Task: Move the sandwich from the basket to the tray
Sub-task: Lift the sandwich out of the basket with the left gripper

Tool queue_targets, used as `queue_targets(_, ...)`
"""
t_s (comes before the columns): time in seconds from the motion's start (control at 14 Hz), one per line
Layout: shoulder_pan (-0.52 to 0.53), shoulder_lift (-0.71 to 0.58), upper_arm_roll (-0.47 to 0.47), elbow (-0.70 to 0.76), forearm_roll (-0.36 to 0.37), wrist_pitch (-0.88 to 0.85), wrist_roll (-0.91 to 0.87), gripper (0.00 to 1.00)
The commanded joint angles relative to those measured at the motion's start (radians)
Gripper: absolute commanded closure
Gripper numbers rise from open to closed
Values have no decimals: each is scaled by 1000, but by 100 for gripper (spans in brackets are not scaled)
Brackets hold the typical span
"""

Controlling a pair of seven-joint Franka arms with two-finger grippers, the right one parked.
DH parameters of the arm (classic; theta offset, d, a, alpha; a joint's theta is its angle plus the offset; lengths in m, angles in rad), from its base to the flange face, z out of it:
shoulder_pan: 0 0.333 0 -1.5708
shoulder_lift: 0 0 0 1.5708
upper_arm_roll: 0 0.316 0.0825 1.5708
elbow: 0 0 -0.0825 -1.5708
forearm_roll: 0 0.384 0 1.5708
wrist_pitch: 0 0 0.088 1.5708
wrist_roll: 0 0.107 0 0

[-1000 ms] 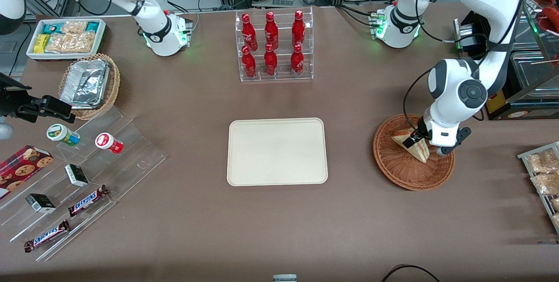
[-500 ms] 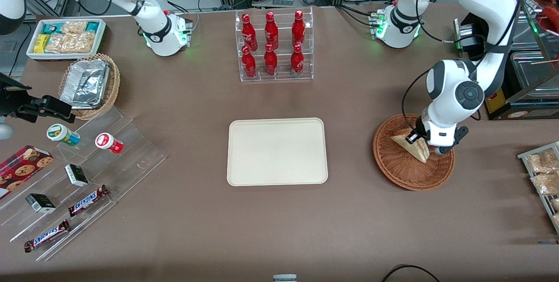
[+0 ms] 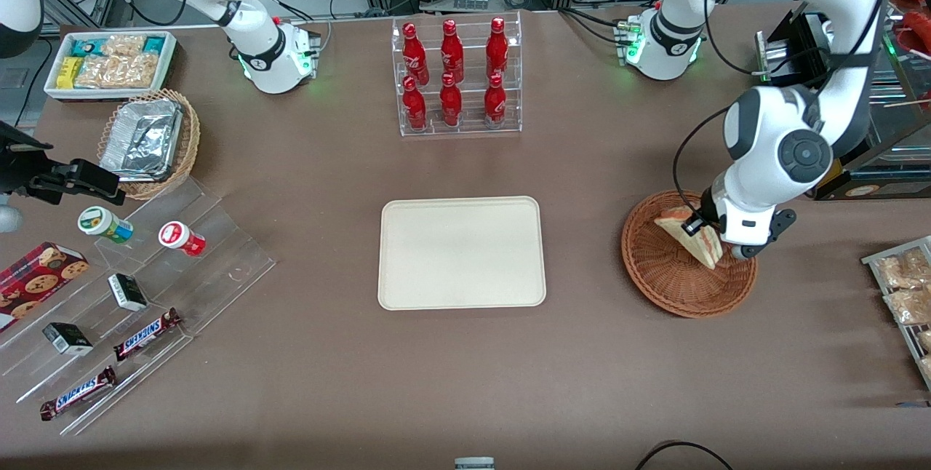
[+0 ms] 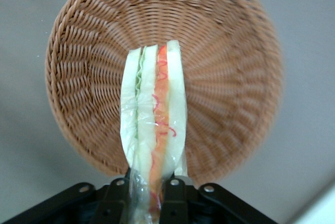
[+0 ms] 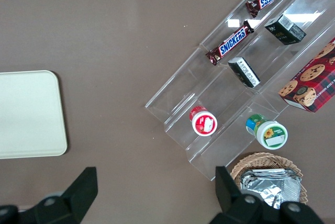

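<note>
The sandwich, a wrapped triangular wedge with red, white and green layers, hangs in my left gripper just above the reddish-brown wicker basket. In the left wrist view the sandwich stands edge-on between the black fingers, with the basket below it and apart from it. The gripper is shut on the sandwich's end. The cream-beige tray lies bare at the table's middle, toward the parked arm from the basket; it also shows in the right wrist view.
A clear rack of red bottles stands farther from the front camera than the tray. Toward the parked arm's end lie a tan basket with foil containers, a white snack bin and acrylic steps with snacks. Packets lie toward the working arm's end.
My left gripper has risen with the sandwich in it, lifting the wedge off the basket floor. The arm's wrist has moved slightly up and toward the working arm's end.
</note>
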Motion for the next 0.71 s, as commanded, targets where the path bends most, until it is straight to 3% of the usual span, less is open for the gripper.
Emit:
queue_targets(0.0, -69, -10, -34, 137, 4, -141, 5, 100)
queue_targets(0.36, -264, 39, -62, 257, 16, -140, 6, 100)
queue_targets(0.64, -382, 219, -63, 433, 9, -133, 5, 100)
